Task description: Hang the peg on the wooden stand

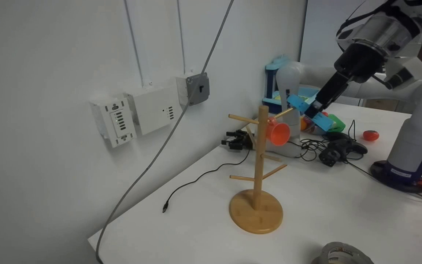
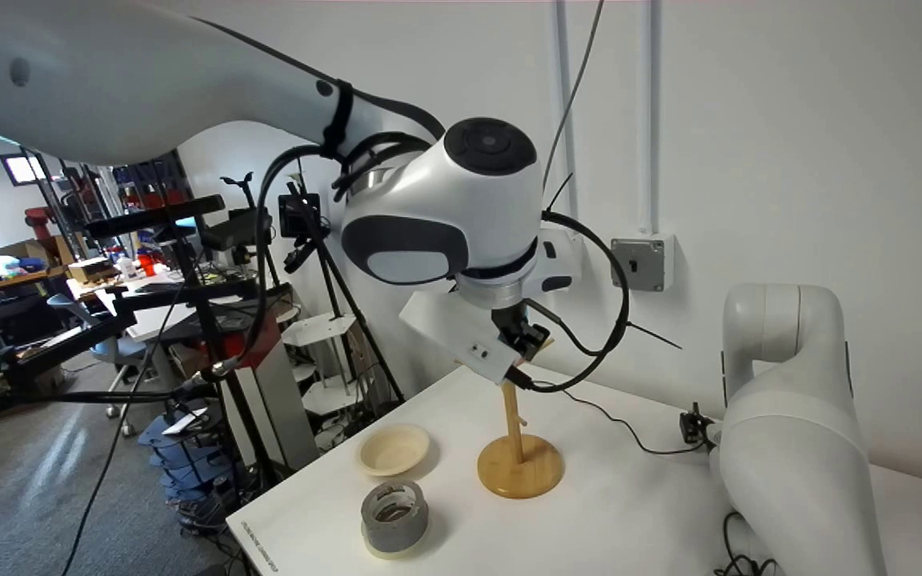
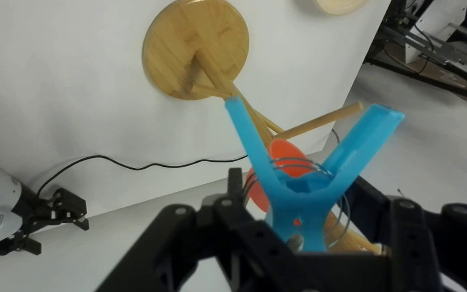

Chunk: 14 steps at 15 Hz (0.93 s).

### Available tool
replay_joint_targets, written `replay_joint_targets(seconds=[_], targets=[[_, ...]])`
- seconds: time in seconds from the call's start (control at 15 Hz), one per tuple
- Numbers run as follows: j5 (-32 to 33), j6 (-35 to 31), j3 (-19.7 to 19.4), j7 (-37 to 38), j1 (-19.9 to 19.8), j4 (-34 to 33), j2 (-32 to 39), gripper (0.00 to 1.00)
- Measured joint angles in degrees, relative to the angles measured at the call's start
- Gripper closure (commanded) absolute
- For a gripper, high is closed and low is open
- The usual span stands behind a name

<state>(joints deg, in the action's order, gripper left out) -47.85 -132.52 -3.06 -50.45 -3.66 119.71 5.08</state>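
The light-blue peg (image 1: 324, 122) is held in the air at the fingertips of my gripper (image 1: 313, 110). In the wrist view the peg (image 3: 298, 211) sits between the two black fingers, its two handles spread in a V away from the gripper. The wooden stand (image 1: 259, 157) stands upright on the table. An orange mug (image 1: 279, 133) hangs on one of its upper cross arms. In that exterior view the peg is right of the stand's top, near the upper arm with the mug. In an exterior view the gripper (image 2: 521, 332) and wrist hide the stand's top and the peg.
A grey tape roll (image 2: 395, 516) and a shallow bowl (image 2: 394, 450) stand on the table near the stand. Another white arm (image 2: 797, 424) stands on the table. A black cable (image 1: 200, 176), a black controller (image 1: 343, 149) and small coloured items lie around it. A wall runs behind.
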Motion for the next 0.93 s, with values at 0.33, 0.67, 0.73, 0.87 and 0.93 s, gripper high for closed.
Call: replay_joint_targets(seconds=[0.33,0.67,0.73,0.87,0.93], targets=[[0.00,0.00,0.80,0.00,0.01,0.11,0.66,0.64],[0.00,0.44,1.13,0.00,0.01,0.09,0.88,0.64],[0.00,0.85,1.13,0.00,0.01,0.08,0.90,0.64],[0.00,1.19,1.14,0.00,0.01,-0.01,0.91,0.51],[0.00,1.25,1.18,-0.02,0.01,-0.02,0.91,0.28]])
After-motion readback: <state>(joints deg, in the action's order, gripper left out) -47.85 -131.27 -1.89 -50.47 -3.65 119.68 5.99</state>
